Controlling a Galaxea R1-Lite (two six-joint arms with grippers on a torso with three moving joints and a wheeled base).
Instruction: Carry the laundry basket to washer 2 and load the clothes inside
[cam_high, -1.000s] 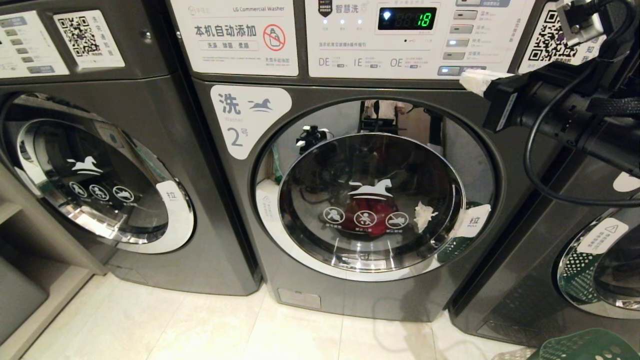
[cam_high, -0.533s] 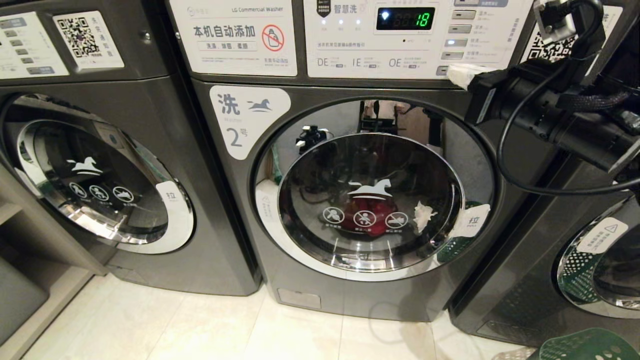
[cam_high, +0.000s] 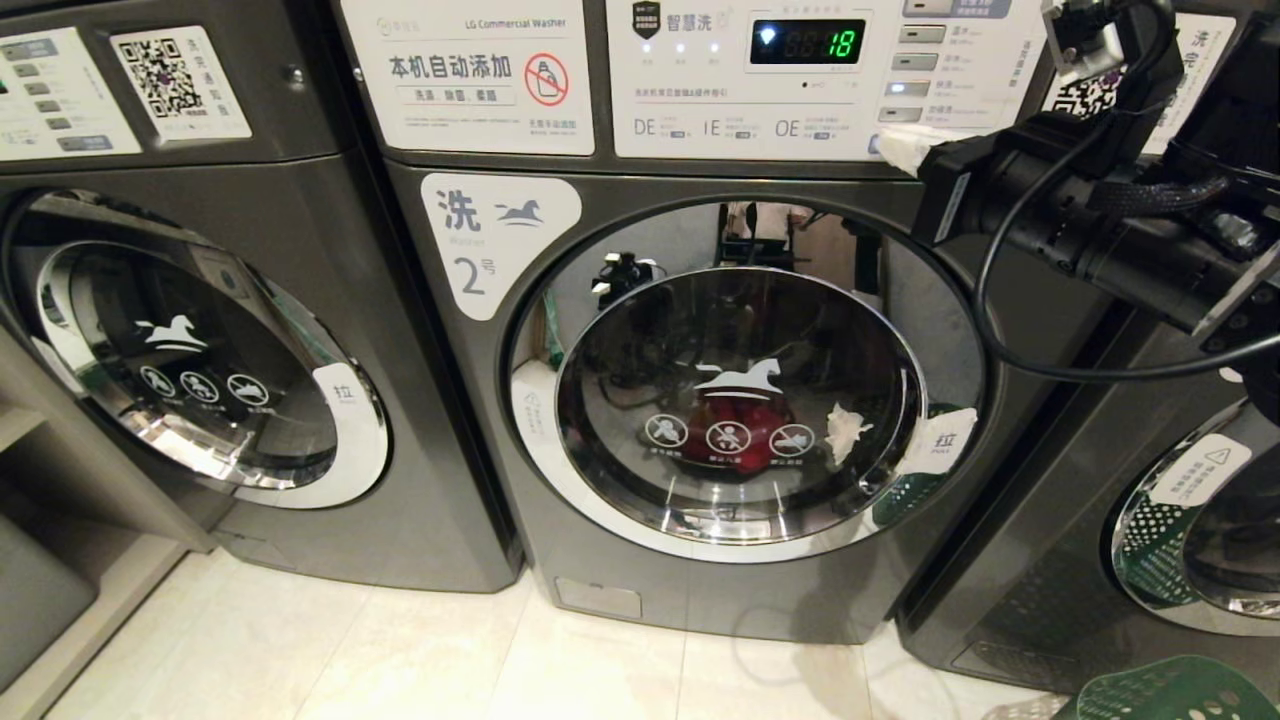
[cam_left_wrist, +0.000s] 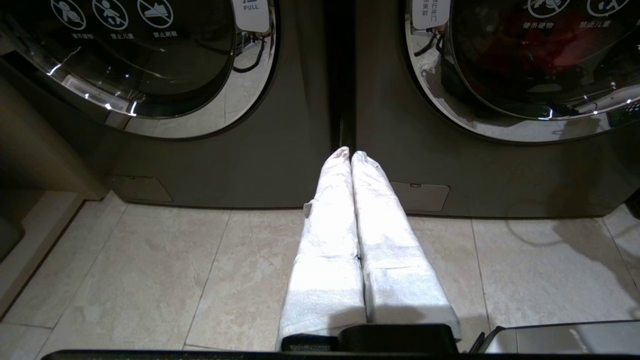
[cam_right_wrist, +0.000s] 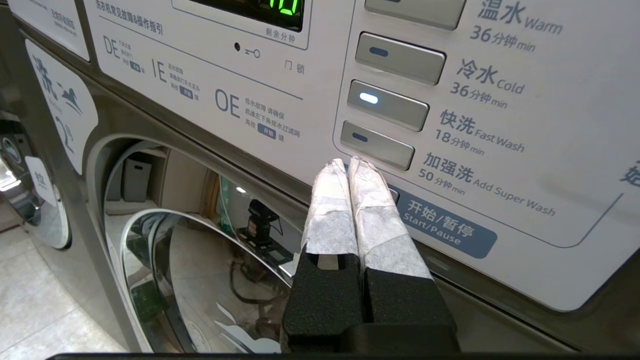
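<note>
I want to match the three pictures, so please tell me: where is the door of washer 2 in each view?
Head view: the door of washer 2 fills the centre, shut.
Left wrist view: its lower part sits in the upper right corner.
Right wrist view: its upper part is at lower left, below the right gripper.
Shared landmark: the white pull tag on the door rim.

My head camera looks forward and down at washer 2 (cam_high: 700, 400) from close by, floor tiles (cam_high: 400, 650) along its lower edge. My left wrist camera sits low, facing the washer bases and the same door (cam_left_wrist: 525, 65). My right wrist camera is pressed near the control panel (cam_right_wrist: 425, 100), which my head view also shows.
</note>
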